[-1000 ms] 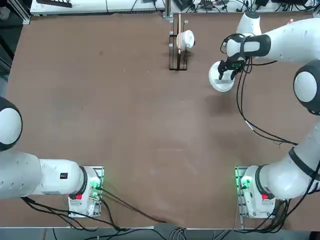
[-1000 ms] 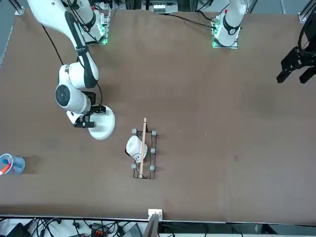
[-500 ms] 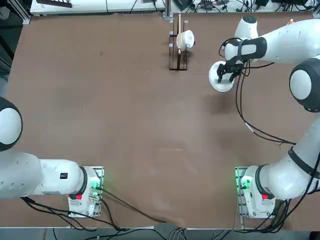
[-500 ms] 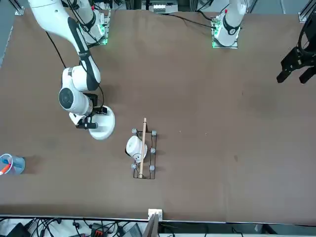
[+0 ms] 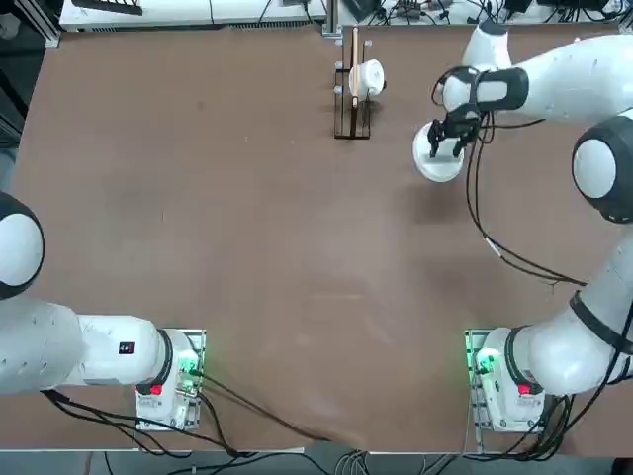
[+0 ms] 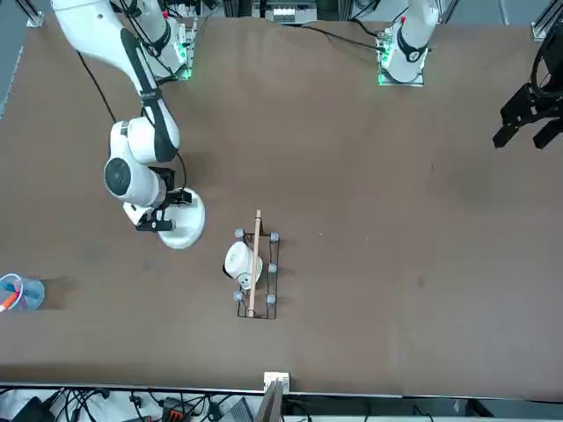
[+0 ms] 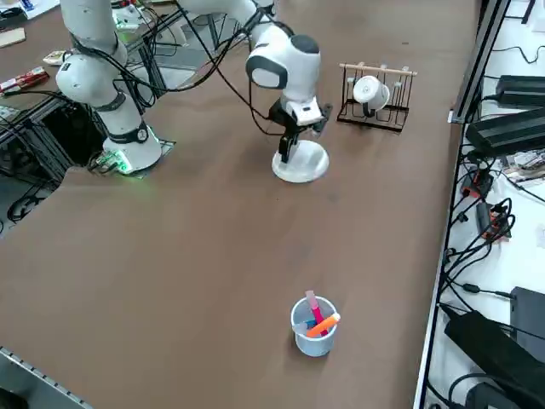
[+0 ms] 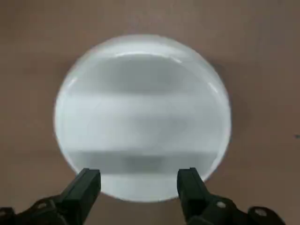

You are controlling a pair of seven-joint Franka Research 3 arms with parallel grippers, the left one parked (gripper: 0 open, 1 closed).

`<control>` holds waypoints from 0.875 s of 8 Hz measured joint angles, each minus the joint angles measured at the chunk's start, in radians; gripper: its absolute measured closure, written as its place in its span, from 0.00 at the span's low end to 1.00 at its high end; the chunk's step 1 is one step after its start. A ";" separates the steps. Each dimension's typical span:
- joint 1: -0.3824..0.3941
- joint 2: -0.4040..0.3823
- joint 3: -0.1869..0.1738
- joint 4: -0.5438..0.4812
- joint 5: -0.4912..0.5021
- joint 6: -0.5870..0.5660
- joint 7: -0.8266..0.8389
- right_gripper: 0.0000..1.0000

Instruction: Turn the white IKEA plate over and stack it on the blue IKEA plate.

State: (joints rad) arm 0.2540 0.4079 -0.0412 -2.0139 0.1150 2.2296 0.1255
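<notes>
From here I see my right gripper [image 8: 138, 180] directly over the white plate [image 8: 143, 117], its 2 fingers apart. The plate lies on the brown table [image 7: 187, 256]; farther on, 1 wire rack [image 7: 375, 98] holds 1 white cup [image 7: 370, 91].

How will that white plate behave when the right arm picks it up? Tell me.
The white plate looks stiff, so it probably won't sag when gripped by one edge. Its bright reflections suggest a glossy, likely slippery surface. Being round and shallow, it may tilt or swing if the right gripper, jaws open over its near edge, catches it off-centre.
</notes>
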 joint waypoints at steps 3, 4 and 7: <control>-0.004 -0.135 -0.063 0.117 -0.007 -0.172 -0.007 0.00; -0.005 -0.197 -0.082 0.128 -0.009 -0.190 -0.010 0.00; -0.011 -0.355 -0.107 0.251 -0.012 -0.430 -0.011 0.00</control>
State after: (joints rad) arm 0.2431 0.0531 -0.1480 -1.7629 0.1029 1.7999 0.1142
